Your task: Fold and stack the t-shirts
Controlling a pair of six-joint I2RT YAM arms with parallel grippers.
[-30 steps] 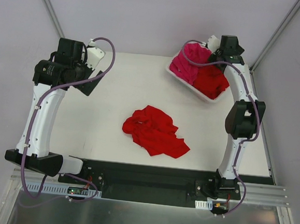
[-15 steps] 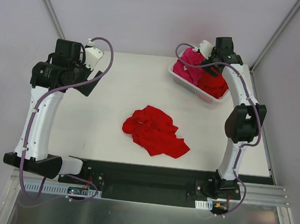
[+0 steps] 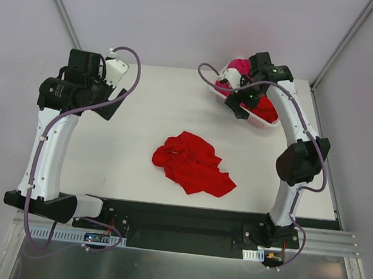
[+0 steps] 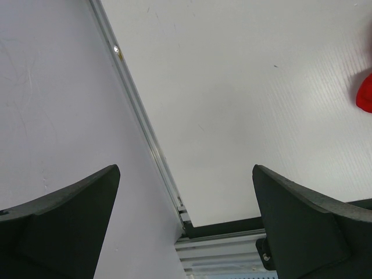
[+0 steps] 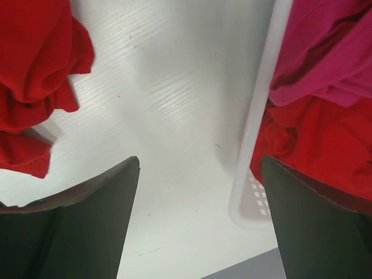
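Status: left gripper [image 3: 114,103] hangs over the far left of the table [image 3: 141,142], jaws wide, nothing between them. Its wrist view gives me only bare table, the grey wall [image 4: 58,87] and a sliver of red cloth at the right edge. Right gripper [image 3: 236,106] is at the left side of the white basket [image 3: 260,124], which sits in the far right corner. Its jaws are wide too and clamp nothing. On the right wrist view the basket rim runs down between the fingers [image 5: 325,226], much closer to the right-hand one; I can't tell if it touches. Loose red t-shirt [image 3: 192,171] lies crumpled mid-table, unfolded, well apart from both grippers, and part of it shows at the left of the right wrist view. Magenta t-shirt [image 3: 239,69] is bunched at the far end of the basket. Second red t-shirt [image 3: 267,109] is piled against it on the near side. From above, both are partly hidden by the right arm, so I can't tell whether the basket sits flat or tilted. Up close the magenta cloth lies over the red one, both inside the rim.
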